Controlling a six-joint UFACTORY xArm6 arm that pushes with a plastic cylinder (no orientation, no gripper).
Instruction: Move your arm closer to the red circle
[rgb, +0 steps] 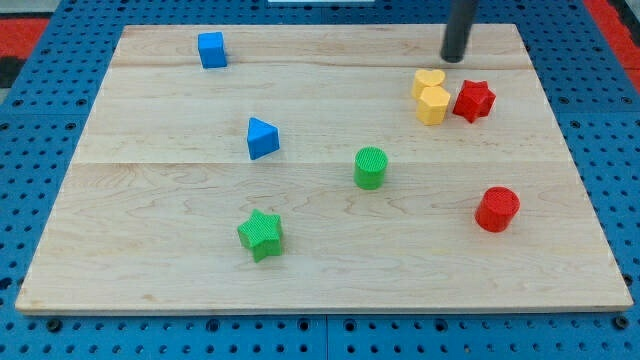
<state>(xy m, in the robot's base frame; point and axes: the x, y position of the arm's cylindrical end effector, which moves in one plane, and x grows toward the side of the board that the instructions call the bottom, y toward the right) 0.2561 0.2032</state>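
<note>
The red circle (497, 209) is a short red cylinder at the view's lower right of the wooden board (160, 250). My tip (454, 58) is the lower end of a dark rod near the view's top right edge of the board. It stands well above the red circle in the view, a little to its left, with the yellow and red star blocks between them. It touches no block.
A yellow heart (429, 80) and a yellow hexagon (433, 105) touch each other, next to a red star (474, 101). A green cylinder (370, 167), a green star (261, 234), a blue triangle (262, 138) and a blue cube (212, 49) lie further left.
</note>
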